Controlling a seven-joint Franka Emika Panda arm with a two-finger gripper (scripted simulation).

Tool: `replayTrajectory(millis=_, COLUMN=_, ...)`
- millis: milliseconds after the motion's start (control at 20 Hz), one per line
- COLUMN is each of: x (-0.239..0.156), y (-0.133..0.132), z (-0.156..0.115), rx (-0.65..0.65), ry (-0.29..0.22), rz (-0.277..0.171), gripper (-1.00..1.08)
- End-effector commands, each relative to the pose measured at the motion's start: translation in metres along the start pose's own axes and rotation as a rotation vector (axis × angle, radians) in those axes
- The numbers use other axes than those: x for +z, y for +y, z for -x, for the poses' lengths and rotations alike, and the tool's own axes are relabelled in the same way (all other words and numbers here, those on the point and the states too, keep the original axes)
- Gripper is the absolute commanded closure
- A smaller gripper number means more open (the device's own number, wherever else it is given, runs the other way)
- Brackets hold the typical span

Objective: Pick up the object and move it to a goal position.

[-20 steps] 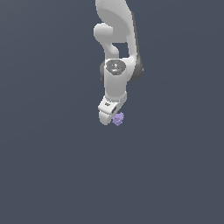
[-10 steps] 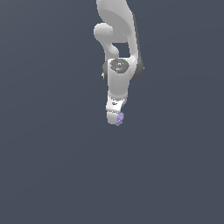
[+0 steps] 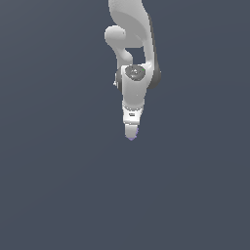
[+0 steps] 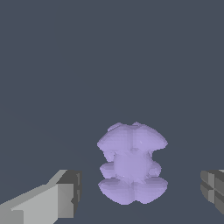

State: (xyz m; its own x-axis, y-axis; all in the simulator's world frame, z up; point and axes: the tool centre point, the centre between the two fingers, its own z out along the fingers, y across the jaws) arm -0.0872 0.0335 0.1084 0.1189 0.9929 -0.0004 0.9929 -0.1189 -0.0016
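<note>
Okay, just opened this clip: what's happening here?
A single white Panda arm is reaching down over a tiny pale purple lumpy object on a plain dark grey surface. The gripper is open, and in the wrist view its fingers stand on either side of the object with clear gaps, not touching it. In the exterior view only a sliver of purple shows below the fingertips. Nothing is grasped yet, and no goal marker is visible.

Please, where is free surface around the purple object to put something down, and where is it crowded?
The grey surface is bare on every side of the arm in the exterior view. The only crowded spot is at the end effector, whose open fingers stand on both sides of the purple lumpy object without touching it.
</note>
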Motion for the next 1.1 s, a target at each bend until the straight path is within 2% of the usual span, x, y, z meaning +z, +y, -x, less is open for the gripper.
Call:
replayTrajectory(millis=0, x=0.0, y=-0.001, z=-0.001, rx=-0.02, ry=0.0, rz=0.001, gripper=-0.92)
replayTrajectory(millis=400, x=0.006, y=-0.001, z=-0.001, rx=-0.023, ry=0.0, rz=0.001, gripper=-0.92)
replayTrajectory(millis=1050, x=0.05, y=-0.002, z=-0.001, rx=-0.028, ry=0.001, rz=0.001, gripper=-0.92)
